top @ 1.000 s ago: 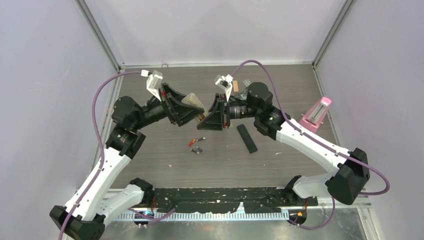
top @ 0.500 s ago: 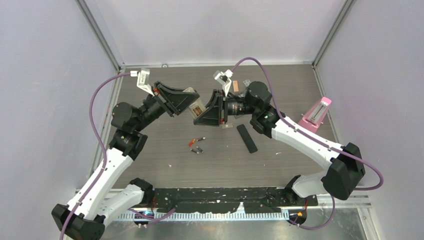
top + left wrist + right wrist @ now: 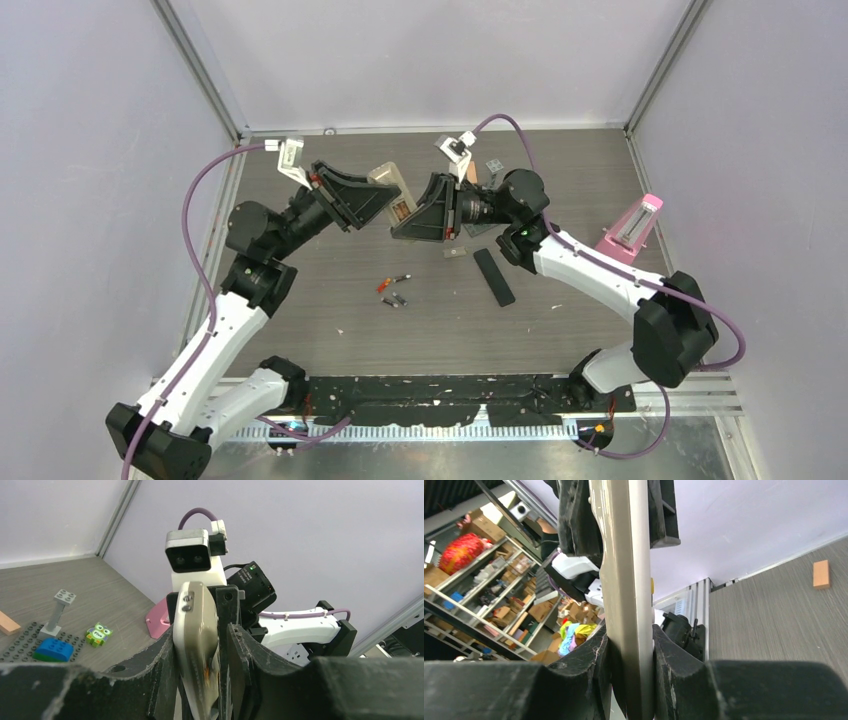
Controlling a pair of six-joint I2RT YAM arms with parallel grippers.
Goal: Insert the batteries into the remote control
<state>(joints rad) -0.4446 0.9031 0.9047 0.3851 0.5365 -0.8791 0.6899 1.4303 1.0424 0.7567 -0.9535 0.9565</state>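
Remote control [image 3: 398, 204]: slim, pale champagne body with some orange-brown showing on one face. It is held in mid-air above the table [image 3: 330, 325]. Right gripper is clamped tight on it; left gripper is still closing on it from the opposite side. Orange-red battery [image 3: 392, 284] and dark battery [image 3: 398, 300] lie on the table below it, close together. A black oblong bar [image 3: 493, 277] lies to their right.

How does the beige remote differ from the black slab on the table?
Pose: beige remote is held off the table; black slab lies flat on it. Contact: right end effector clamps the remote, left end effector is still closing on it; neither touches the slab. Both are long and narrow.
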